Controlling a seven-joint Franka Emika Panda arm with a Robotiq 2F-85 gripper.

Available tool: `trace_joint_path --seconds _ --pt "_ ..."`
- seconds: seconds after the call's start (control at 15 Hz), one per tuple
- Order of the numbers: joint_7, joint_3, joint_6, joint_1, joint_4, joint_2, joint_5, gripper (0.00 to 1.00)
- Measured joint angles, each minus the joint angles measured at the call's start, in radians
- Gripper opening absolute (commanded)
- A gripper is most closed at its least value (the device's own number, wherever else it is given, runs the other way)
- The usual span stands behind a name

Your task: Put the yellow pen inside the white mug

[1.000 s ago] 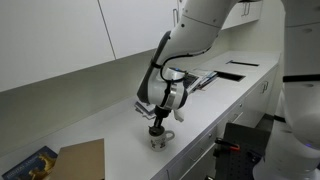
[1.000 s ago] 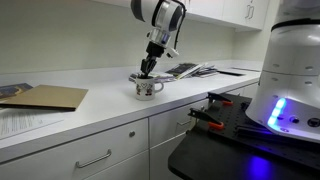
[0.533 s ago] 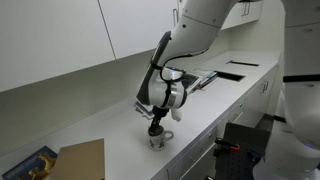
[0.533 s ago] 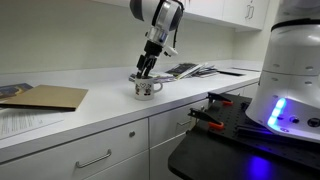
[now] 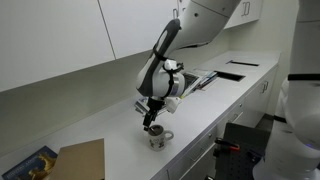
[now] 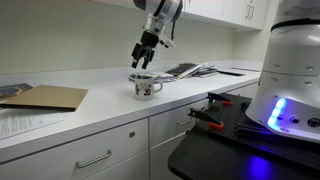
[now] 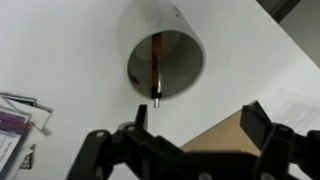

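Observation:
The white mug (image 7: 150, 14) stands on the white counter, seen from straight above in the wrist view. The yellow pen (image 7: 156, 62) leans inside it, and its silver tip pokes over the near rim. My gripper (image 7: 200, 125) hangs open above the mug with nothing between its fingers. In both exterior views the gripper (image 5: 150, 118) (image 6: 139, 60) is a short way above the mug (image 5: 160, 138) (image 6: 146, 88) and clear of it. The pen is too small to make out there.
A brown cardboard sheet (image 5: 80, 158) (image 6: 45, 97) lies on the counter beside the mug. Magazines (image 5: 200, 78) (image 6: 185, 70) lie on its other side. The counter's front edge runs close to the mug. Red-handled tools (image 6: 205, 118) rest on a black cart.
The gripper has opened, let go of the pen in the mug and risen straight up away from the rim. The mug has stayed put.

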Motion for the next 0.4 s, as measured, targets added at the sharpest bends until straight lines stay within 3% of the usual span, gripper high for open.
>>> trace_joint_path --seconds 0.13,0.4 --pt "0.120 -0.017 -0.051 0.000 -0.001 -0.035 -0.121 1.00" --pt "0.458 -0.078 -0.222 -0.001 0.003 -0.076 -0.534 1.00"
